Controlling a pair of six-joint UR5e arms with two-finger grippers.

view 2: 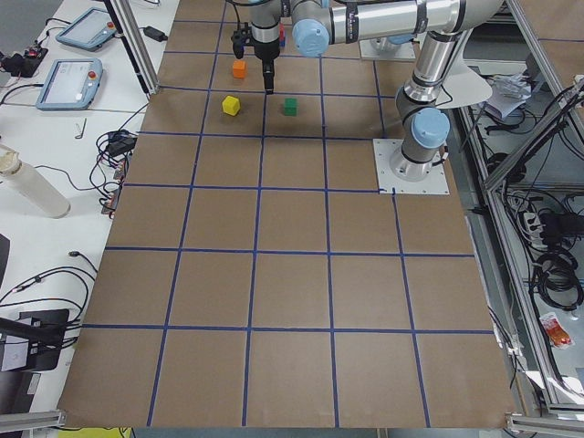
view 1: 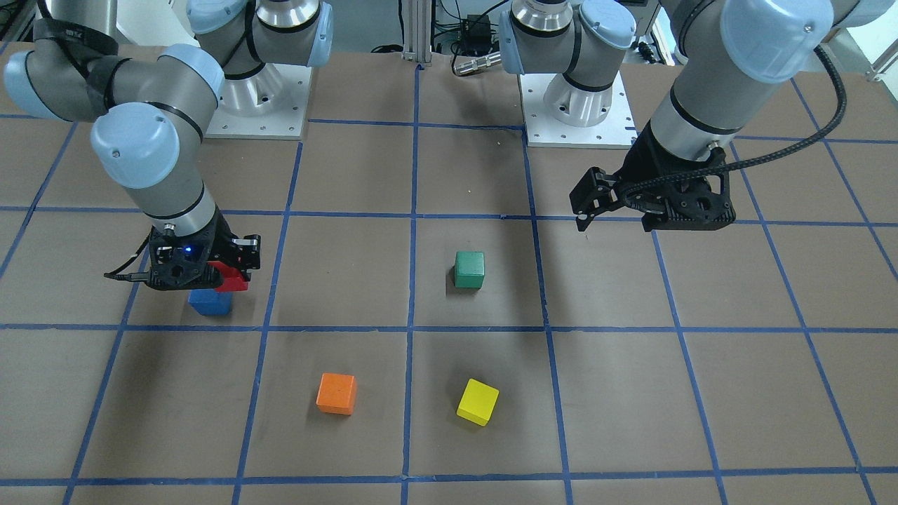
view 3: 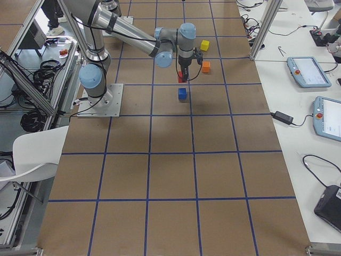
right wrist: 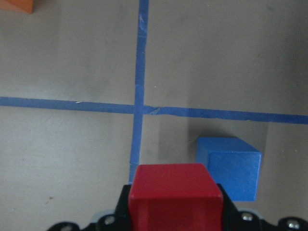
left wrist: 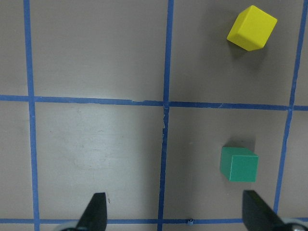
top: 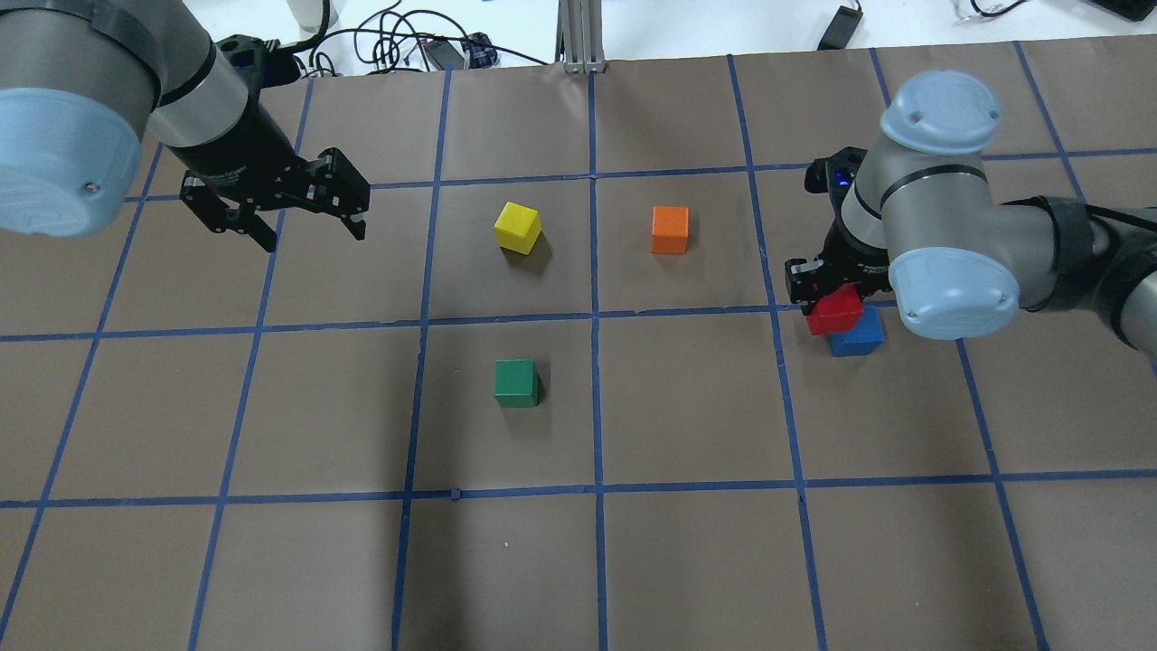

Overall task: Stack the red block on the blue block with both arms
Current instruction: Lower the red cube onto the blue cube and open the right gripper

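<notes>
Your right pincer (right wrist: 175, 214) pinches the red block (right wrist: 174, 180), and the blue block (right wrist: 230, 168) sits on the table (right wrist: 72, 159) at its 2 o'clock in the right wrist view, not yet underneath; the left pincer (top: 314, 237) hangs spread, well apart.

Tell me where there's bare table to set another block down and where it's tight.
Bare: the grid row on the robot's side of the green block, and the squares under the open left gripper. Tight: around the right gripper, holding the red block close by the blue block.
</notes>
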